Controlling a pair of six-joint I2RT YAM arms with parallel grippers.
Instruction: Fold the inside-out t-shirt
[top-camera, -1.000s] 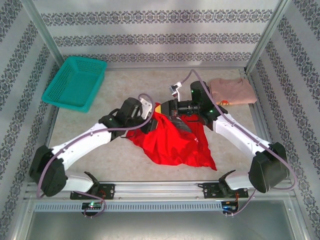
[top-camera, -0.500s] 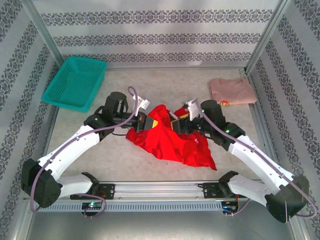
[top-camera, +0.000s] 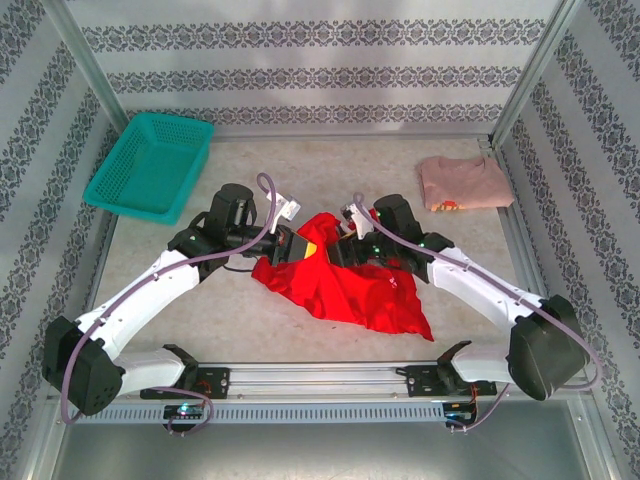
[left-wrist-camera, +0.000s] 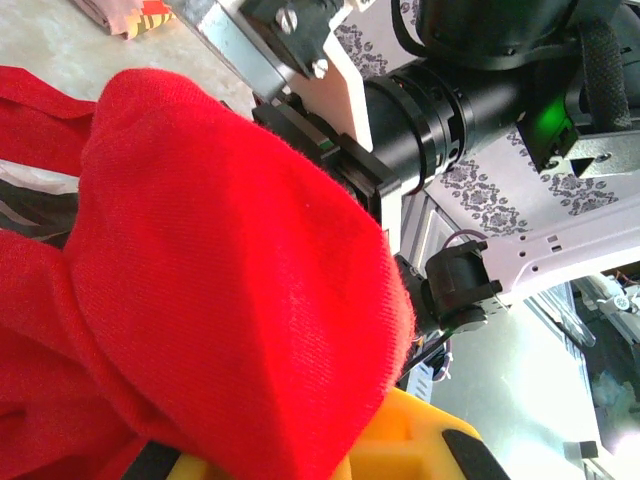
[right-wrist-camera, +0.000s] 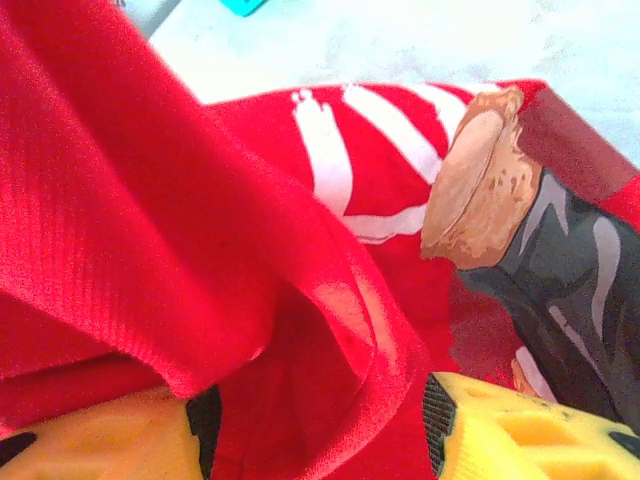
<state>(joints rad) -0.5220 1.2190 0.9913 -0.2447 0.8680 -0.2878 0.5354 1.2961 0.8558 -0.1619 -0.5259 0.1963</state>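
Observation:
The inside-out t-shirt (top-camera: 345, 285) is a bright red cloth lying crumpled in the middle of the table, with a raised bunch at its upper left. My left gripper (top-camera: 297, 243) is shut on that bunch. In the left wrist view red cloth (left-wrist-camera: 220, 280) drapes over a yellow finger (left-wrist-camera: 430, 445). My right gripper (top-camera: 338, 250) comes in from the right, close to the left one. Its yellow fingers (right-wrist-camera: 520, 430) stand apart, open, with a fold of the shirt (right-wrist-camera: 310, 330) lying in the gap. A print with white stripes (right-wrist-camera: 350, 150) shows beyond.
A teal basket (top-camera: 150, 165) sits at the back left. A folded pale pink shirt (top-camera: 463, 183) lies at the back right. Bare tabletop (top-camera: 200, 310) runs in front of the red shirt, and metal frame posts and patterned walls close in the sides.
The right gripper let go and opened, then came down beside the raised bunch. The left arm rose with its hold, lifting the shirt's edge.

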